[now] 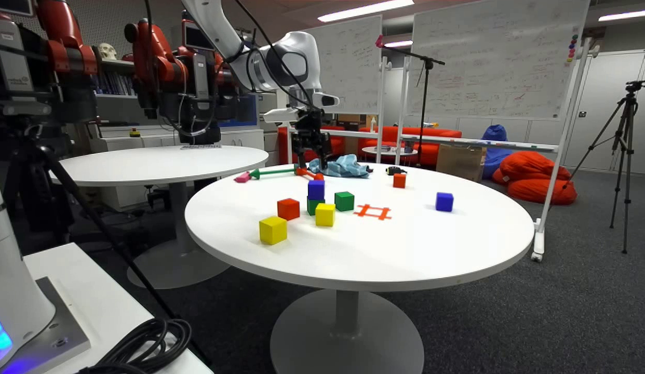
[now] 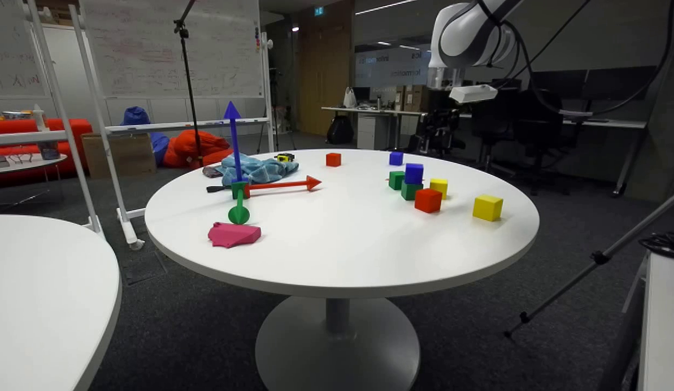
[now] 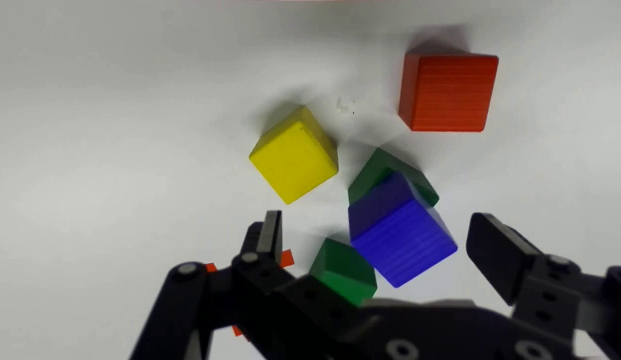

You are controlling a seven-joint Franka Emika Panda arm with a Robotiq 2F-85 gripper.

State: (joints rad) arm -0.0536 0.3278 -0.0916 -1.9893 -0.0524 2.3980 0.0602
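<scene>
One blue cube point(image 3: 403, 242) sits between wide jaws, corner-on; nothing held.
Gripper point(image 3: 377, 236) hangs above the cube, apart from it in both exterior views, jaws spread wide, empty. Blue rides on a green cube point(image 3: 369, 179) on the round white table point(image 2: 326, 252). Wrist view: it lies between the fingers point(image 3: 494, 255), closer to the one at that view's right. No long axis to line up; its sides run diagonal to the closing line, so corners, not flats, face the fingers. Second green cube point(image 3: 344, 269) stands just beside this pair, lower in that view; yellow cube point(image 3: 294, 159) and red cube point(image 3: 453, 94) are near, toward its top.
</scene>
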